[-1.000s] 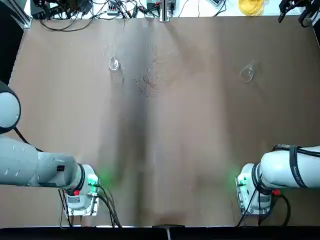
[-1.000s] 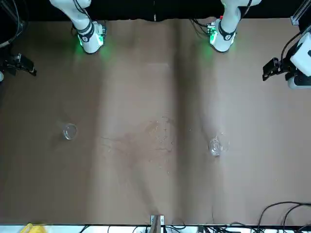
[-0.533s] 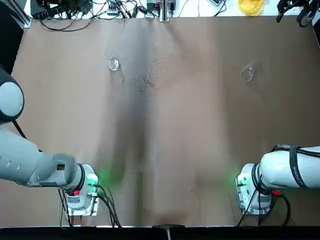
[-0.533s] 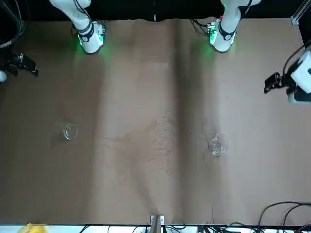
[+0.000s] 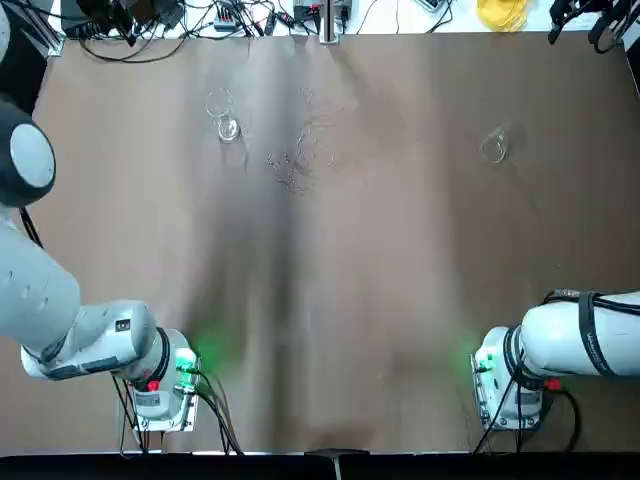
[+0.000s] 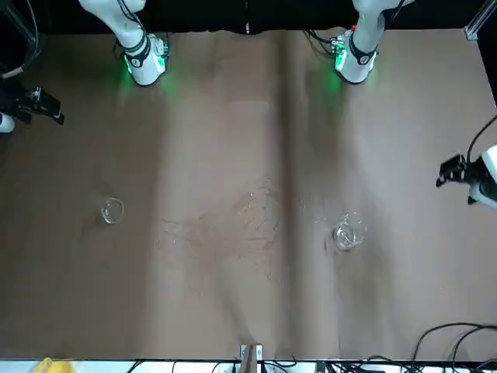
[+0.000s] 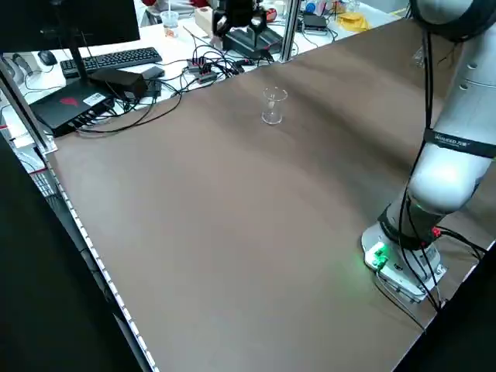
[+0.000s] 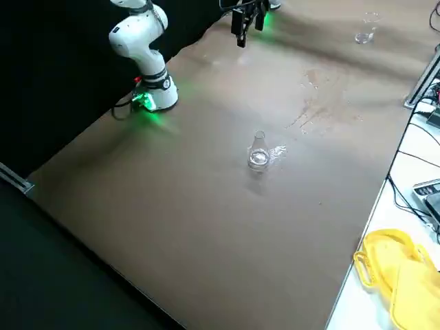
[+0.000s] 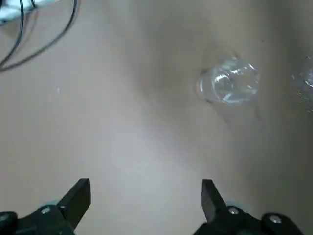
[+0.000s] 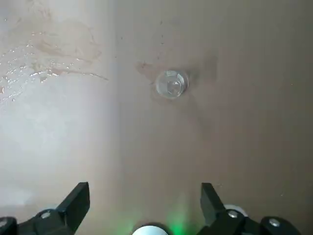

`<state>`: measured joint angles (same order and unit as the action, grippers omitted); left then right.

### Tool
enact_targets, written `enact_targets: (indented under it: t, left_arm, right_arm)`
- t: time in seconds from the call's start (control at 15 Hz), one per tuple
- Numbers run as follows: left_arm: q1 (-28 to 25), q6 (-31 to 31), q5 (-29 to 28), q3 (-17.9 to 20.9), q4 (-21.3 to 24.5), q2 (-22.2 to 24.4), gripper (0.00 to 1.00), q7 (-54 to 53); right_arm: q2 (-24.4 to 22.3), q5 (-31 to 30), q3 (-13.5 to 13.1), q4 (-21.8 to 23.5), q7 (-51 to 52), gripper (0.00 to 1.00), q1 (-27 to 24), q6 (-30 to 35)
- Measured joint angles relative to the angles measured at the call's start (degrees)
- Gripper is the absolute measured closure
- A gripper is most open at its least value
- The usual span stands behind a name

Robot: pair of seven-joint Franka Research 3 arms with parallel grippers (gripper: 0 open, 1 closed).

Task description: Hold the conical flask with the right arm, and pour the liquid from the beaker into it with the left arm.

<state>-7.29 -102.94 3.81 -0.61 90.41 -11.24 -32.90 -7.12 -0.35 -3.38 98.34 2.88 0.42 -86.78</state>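
Note:
The beaker (image 5: 228, 128) is a small clear glass standing upright far out on the left half of the brown table (image 5: 400, 280). It also shows as the beaker (image 6: 348, 233). The conical flask (image 5: 494, 147) stands upright far out on the right half. My left gripper (image 9: 144, 188) hangs open in the air above the table, well apart from the beaker (image 9: 227, 84). My right gripper (image 10: 144, 191) is open too, high over the table, with the flask (image 10: 171, 84) far below it. Neither gripper holds anything.
Wet splash marks (image 5: 300, 160) lie on the table between the two glasses. Cables (image 5: 200, 20) and a yellow object (image 5: 500, 12) lie beyond the far edge. A keyboard (image 7: 116, 58) lies off the table's left side. Both arm bases (image 5: 165, 385) stand at the near edge.
The left arm has swung, carrying its gripper farther out over the table toward the beaker's side. The right gripper has shifted only slightly. Both glasses stay put.

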Motion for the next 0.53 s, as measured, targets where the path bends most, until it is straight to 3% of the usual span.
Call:
enact_targets:
  t: [0.2,0.27,0.53]
  left_arm:
    - [-3.02,-6.58,4.89,0.02,-0.04,-5.06,0.00,-10.15]
    - [-4.80,-9.26,9.66,0.00,-0.06,-8.27,0.00,-16.69]
    - [-6.90,-14.13,20.00,-0.01,-0.13,-13.94,0.00,-31.86]
  right_arm:
    - [0.17,0.00,0.00,0.07,0.00,0.00,0.17,-0.03]
    - [0.29,0.00,0.00,0.13,0.00,0.00,0.17,-0.03]
    - [0.31,0.03,-0.02,0.13,0.00,0.00,0.18,-0.09]
